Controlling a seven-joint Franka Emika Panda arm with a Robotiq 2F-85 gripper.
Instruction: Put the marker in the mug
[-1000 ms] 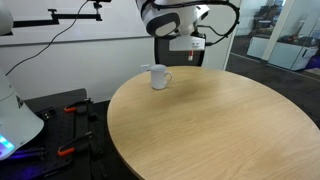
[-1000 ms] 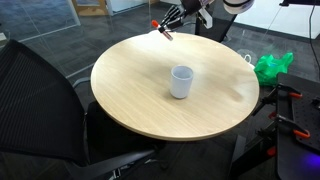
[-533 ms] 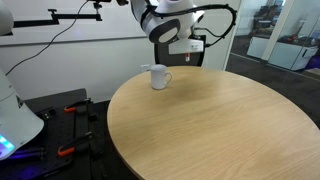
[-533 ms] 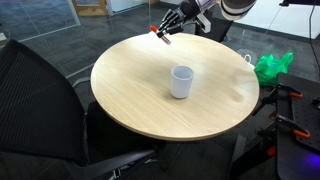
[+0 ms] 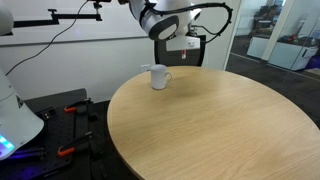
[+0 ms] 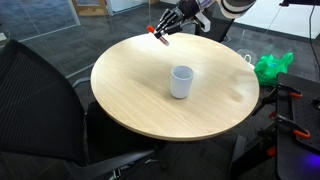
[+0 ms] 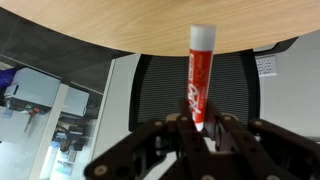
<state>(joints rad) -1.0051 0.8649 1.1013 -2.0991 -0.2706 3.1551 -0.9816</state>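
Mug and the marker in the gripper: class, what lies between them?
Nothing but bare tabletop: in an exterior view, no object sits between the mug and the marker held in the gripper.

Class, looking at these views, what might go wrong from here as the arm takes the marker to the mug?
1. The gripper pinches the marker at one end only; it may pivot or slip.
2. It hangs near the table rim, away from the mug; a drop may reach the floor.

Glossy ceramic mug [image 6: 181,88], smooth matt wooden table [image 6: 130,80].
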